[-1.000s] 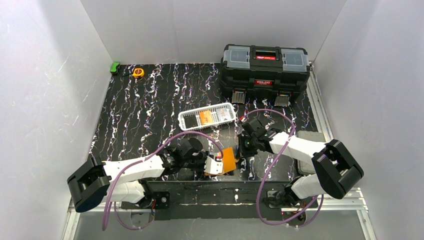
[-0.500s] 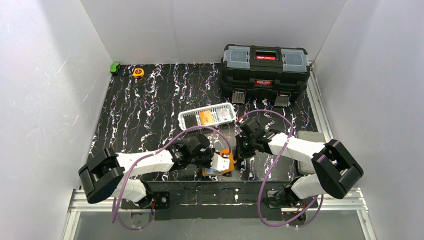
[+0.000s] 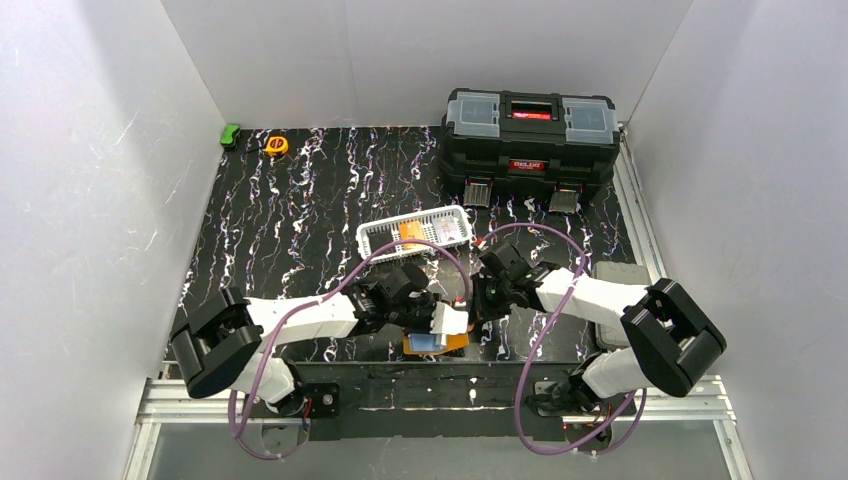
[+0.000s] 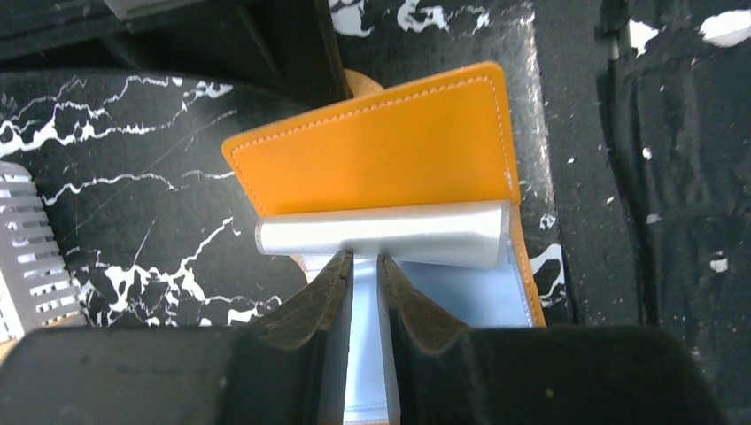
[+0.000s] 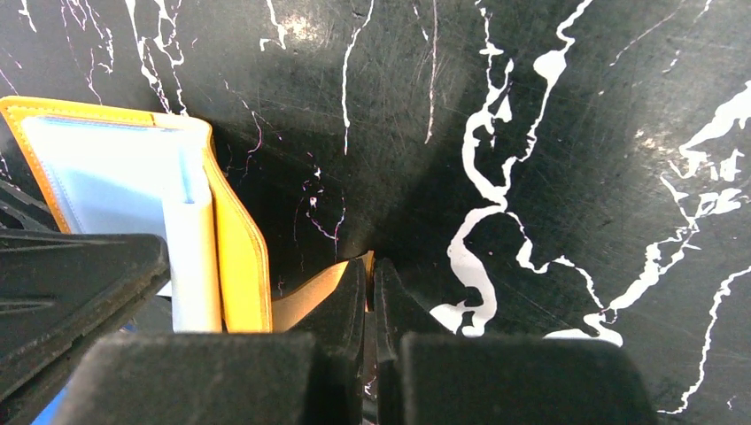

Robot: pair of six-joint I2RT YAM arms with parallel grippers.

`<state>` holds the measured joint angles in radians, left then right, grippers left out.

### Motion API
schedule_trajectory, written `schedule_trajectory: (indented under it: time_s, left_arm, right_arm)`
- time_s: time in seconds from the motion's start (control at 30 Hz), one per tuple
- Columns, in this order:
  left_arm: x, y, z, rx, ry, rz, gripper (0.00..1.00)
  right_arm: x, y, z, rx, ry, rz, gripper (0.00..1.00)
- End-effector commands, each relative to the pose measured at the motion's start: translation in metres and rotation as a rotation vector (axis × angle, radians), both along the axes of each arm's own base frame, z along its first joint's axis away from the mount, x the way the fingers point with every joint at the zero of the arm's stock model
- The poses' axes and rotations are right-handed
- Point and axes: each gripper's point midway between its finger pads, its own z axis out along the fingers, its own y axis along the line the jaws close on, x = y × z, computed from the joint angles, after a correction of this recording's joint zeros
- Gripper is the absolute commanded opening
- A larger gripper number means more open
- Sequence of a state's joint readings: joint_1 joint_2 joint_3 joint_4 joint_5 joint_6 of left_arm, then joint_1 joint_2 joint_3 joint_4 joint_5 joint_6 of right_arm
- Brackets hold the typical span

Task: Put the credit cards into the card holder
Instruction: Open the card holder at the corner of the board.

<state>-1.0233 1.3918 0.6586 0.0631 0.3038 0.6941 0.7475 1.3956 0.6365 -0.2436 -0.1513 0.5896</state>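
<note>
The orange card holder (image 3: pixel 458 341) lies open near the table's front edge, pale-blue pockets (image 4: pixel 460 297) facing up. It fills the left wrist view (image 4: pixel 381 146) and shows at the left of the right wrist view (image 5: pixel 235 257). My left gripper (image 3: pixel 447 322) (image 4: pixel 363 257) is over it, its jaws nearly together on a whitish card (image 4: pixel 425 235) seen almost edge-on as a pale bar. My right gripper (image 3: pixel 487 300) (image 5: pixel 372 261) is shut on the holder's orange snap tab (image 5: pixel 310 297). Other credit cards, one orange (image 3: pixel 408 234), lie in the white basket.
The white slotted basket (image 3: pixel 372 240) stands just behind the grippers, and its corner shows in the left wrist view (image 4: pixel 27 257). A black toolbox (image 3: pixel 528 140) is at the back right. A yellow tape measure (image 3: pixel 276 145) and a green object (image 3: pixel 230 134) are at the back left.
My left gripper has moved a little right and forward with the whitish card, over the holder's open pockets. The holder has settled flat. The right gripper has barely moved.
</note>
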Motion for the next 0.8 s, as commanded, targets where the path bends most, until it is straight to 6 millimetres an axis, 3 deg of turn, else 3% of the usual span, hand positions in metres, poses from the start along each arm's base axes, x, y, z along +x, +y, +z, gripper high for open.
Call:
schedule_trajectory:
  time_s: [0.0,0.17,0.43,0.57,0.77]
  left_arm:
    - [-0.007,-0.023,0.018,-0.087,0.063,-0.029,0.16]
    - [-0.012,-0.028,0.016,-0.104,0.097,-0.037,0.17]
    - [-0.028,-0.017,-0.008,-0.056,0.078,-0.115,0.19]
    - [-0.033,-0.008,-0.022,-0.002,0.044,-0.158,0.21]
    - [-0.029,-0.002,-0.034,0.056,0.004,-0.164,0.24]
  right_arm:
    - [-0.001,-0.003,0.002,-0.001,-0.019,-0.009,0.01]
    - [-0.001,-0.001,0.002,0.002,-0.012,-0.004,0.05]
    - [0.002,0.001,0.016,0.042,-0.053,-0.016,0.41]
    - [0.007,0.001,0.031,0.063,-0.096,-0.033,0.52]
    - [0.012,-0.002,0.05,0.078,-0.149,-0.053,0.56]
